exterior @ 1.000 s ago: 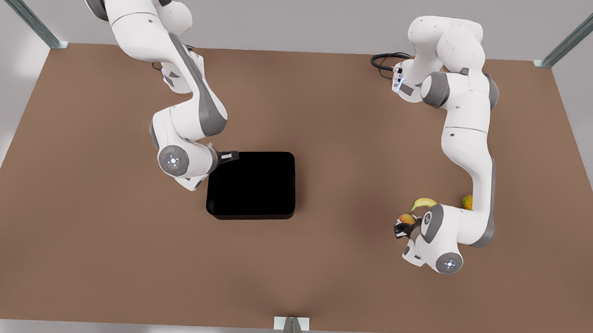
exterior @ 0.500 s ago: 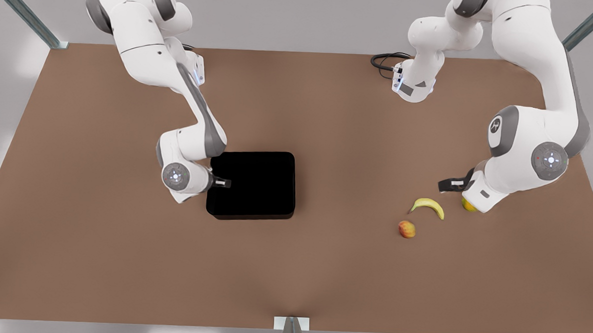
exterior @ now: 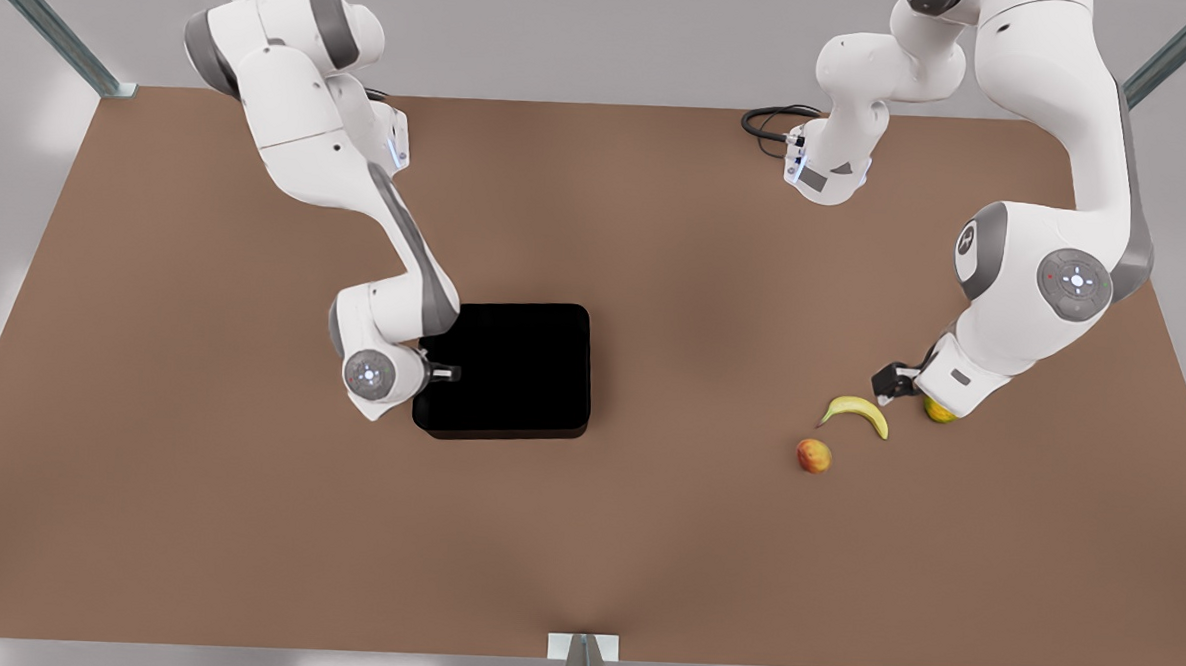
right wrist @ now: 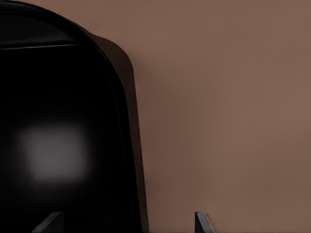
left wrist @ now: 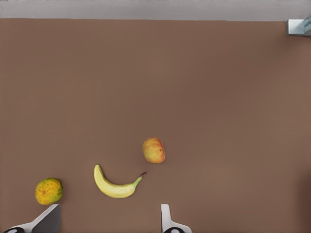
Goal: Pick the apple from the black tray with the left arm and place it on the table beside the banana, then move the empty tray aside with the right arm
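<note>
Right end effector (exterior: 443,372) sits at the tray's (exterior: 511,369) edge on the front view's left, fingers spread, one over the rim and one outside on the bench (exterior: 644,535). You have the apple (exterior: 814,456) down just beside the banana (exterior: 856,411), so the tray move is the step in hand. Close on the rim next, then slide. Left end effector (exterior: 891,380) hangs spread above the fruit, near the yellow-green one (exterior: 938,411), and waits.
</note>
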Tool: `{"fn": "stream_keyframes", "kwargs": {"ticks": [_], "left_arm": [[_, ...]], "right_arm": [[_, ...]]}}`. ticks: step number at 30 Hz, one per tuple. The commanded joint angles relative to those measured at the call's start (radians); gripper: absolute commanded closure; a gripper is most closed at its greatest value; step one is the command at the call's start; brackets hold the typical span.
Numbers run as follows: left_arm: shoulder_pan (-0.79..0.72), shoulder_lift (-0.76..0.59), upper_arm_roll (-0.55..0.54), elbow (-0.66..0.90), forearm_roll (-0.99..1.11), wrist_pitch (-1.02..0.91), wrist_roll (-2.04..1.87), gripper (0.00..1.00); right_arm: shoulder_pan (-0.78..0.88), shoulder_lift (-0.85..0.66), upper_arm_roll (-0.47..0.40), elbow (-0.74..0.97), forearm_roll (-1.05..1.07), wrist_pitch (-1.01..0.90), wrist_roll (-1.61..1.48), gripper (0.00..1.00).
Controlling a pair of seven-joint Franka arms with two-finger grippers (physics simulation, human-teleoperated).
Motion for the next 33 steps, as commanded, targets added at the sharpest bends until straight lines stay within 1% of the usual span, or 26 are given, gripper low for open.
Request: {"fn": "stream_keyframes", "kwargs": {"ticks": [1,5,6,7,8,10,13,15,19,22,25,29,30,31,33], "left_arm": [[0.0,-0.001,0.0,0.001,0.003,0.021,0.018,0.0],[0.0,-0.001,0.0,0.001,0.003,0.021,0.018,0.0],[0.0,-0.001,0.0,0.001,0.003,0.021,0.018,0.0],[0.0,-0.001,0.0,0.001,0.003,0.021,0.018,0.0],[0.0,-0.001,0.0,0.001,0.003,0.021,0.017,0.0],[0.0,-0.001,0.0,0.001,0.003,0.021,0.017,0.0],[0.0,-0.001,0.0,0.001,0.003,0.021,0.014,0.0],[0.0,-0.001,0.0,0.001,0.003,0.021,0.014,0.0],[0.0,-0.001,0.0,0.001,0.003,0.021,0.015,0.0],[0.0,-0.001,0.0,0.001,0.003,0.021,0.015,0.0],[0.0,-0.001,0.0,0.001,0.003,0.021,0.015,0.0],[0.0,-0.001,0.0,0.001,0.003,0.021,0.015,0.0],[0.0,-0.001,0.0,0.001,0.003,0.021,0.015,0.0],[0.0,-0.001,0.0,0.001,0.003,0.021,0.015,0.0],[0.0,-0.001,0.0,0.001,0.003,0.021,0.015,0.0]], "right_arm": [[0.0,0.015,0.001,-0.002,0.006,0.031,-0.243,0.0],[0.0,0.015,0.001,0.0,0.006,0.029,-0.236,0.01],[0.0,0.015,0.001,0.0,0.007,0.027,-0.241,0.2],[0.0,0.015,0.001,0.0,0.009,0.027,-0.241,0.34],[0.0,0.015,0.001,0.0,0.009,0.027,-0.244,0.43],[0.0,0.015,0.001,0.001,0.009,0.027,-0.244,0.48],[0.0,0.015,0.001,0.0,0.009,0.026,-0.244,0.64],[0.002,0.013,0.002,0.0,0.009,0.021,-0.244,0.72],[0.0,0.004,0.005,0.001,0.009,0.009,-0.261,0.8],[0.002,-0.011,0.013,0.006,0.029,-0.02,-0.261,0.88],[0.002,-0.041,0.02,0.014,0.029,-0.068,-0.249,0.89],[-0.001,-0.134,0.008,0.09,0.029,-0.223,-0.262,0.91],[-0.004,-0.149,-0.002,0.118,0.027,-0.273,-0.266,0.91],[-0.004,-0.162,-0.036,0.164,0.029,-0.354,-0.31,0.91],[-0.004,-0.162,-0.131,0.244,0.026,-0.476,-0.4,0.91]]}}
